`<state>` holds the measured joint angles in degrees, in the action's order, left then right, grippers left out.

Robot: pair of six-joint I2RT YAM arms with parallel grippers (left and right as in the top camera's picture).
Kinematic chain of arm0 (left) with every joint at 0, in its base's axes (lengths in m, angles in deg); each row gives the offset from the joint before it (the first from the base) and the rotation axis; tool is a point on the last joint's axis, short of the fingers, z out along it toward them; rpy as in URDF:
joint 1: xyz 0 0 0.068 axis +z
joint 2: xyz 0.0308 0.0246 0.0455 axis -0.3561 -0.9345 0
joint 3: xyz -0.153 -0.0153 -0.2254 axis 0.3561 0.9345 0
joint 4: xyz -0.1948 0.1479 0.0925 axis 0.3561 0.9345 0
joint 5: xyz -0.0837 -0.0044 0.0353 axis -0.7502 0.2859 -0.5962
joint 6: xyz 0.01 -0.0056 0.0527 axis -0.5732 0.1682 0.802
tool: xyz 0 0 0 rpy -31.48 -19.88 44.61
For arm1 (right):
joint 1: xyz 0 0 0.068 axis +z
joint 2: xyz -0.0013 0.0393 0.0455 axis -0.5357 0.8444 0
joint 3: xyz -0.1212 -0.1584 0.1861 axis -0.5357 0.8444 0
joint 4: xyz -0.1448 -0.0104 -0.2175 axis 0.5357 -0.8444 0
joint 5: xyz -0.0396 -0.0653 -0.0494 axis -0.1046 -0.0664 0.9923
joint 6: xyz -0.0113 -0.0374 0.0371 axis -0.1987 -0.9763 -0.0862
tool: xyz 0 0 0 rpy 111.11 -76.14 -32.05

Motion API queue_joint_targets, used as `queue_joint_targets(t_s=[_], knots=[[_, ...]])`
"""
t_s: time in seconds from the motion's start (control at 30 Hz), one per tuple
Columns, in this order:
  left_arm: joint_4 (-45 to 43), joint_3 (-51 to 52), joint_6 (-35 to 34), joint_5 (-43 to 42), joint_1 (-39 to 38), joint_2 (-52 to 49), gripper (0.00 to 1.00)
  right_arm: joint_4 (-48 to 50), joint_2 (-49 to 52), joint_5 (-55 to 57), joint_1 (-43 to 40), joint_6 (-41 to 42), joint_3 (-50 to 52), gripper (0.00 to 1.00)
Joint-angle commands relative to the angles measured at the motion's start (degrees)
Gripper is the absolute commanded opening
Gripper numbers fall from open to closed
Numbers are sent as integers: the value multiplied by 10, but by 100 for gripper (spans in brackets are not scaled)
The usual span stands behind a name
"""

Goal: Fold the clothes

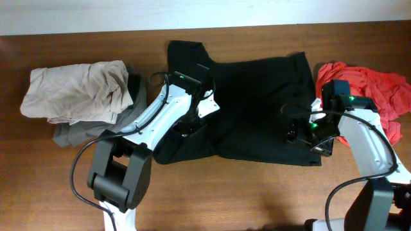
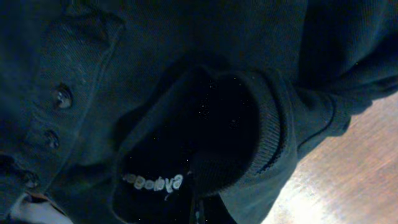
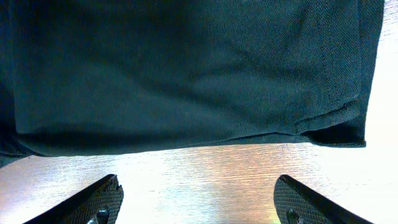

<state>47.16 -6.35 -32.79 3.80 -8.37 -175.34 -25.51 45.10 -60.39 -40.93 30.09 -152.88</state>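
Right gripper (image 3: 199, 208): jaws wide apart, nothing between them. Low over bare wood at the lower right edge of the shirt.
Right fingertips (image 3: 93, 202): both dark tips sit at the bottom of the wrist view, clear of the cloth.
Ahead of right gripper: the hem (image 3: 186, 140) of the black polo shirt (image 3: 186, 74) lies flat, with a small side slit at its right corner.
Left gripper (image 1: 191, 125): raised a little over the left half of the shirt, near the neck. The jaws are closed, and dark cloth fills the wrist view.
Left wrist detail: ribbed collar (image 2: 267, 124) curled open around a dark hollow. Neck label (image 2: 152, 182) with pale lettering is inside it. Buttons (image 2: 62, 96) run down the placket to the left.
Shirt position: spread across the middle of the table (image 1: 257, 192), mostly flat, with both arms over it.
Left side: beige garment (image 1: 77, 90) bunched on top of a grey garment (image 1: 83, 133), just beside the shirt's left edge.
Right side: red garment (image 1: 379, 90) crumpled near the table end, close to the shirt's right edge and behind the right arm.
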Motion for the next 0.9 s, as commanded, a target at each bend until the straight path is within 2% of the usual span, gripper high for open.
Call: queue_joint_targets(t_s=[0.0,0.1,0.17,0.23,0.3,0.33,0.37,0.5,0.63,0.73,0.87], knots=[[-19,-4,19,18,1,-3,0,2,-12,1,3,3,2,83],[-43,-4,19,28,6,-8,1,1,-12,1,3,3,2,83],[-54,-4,23,29,9,-10,6,1,-12,1,3,3,2,83],[-63,-4,23,36,11,-13,23,0,-12,1,3,3,2,83],[-68,-4,23,51,14,-14,34,0,-12,1,3,3,2,83],[-70,-4,23,62,15,-13,44,0,-12,1,3,3,2,83],[-70,-4,23,74,16,-13,47,0,-12,1,3,3,2,83],[-56,-20,-22,135,18,-13,47,0,-12,1,3,3,2,83],[10,-75,-62,134,24,-8,46,-1,-12,1,3,3,2,83],[61,-110,-77,128,31,2,48,-1,-12,1,3,3,2,83],[110,-113,-67,54,48,13,49,-1,-12,1,3,3,2,83]])
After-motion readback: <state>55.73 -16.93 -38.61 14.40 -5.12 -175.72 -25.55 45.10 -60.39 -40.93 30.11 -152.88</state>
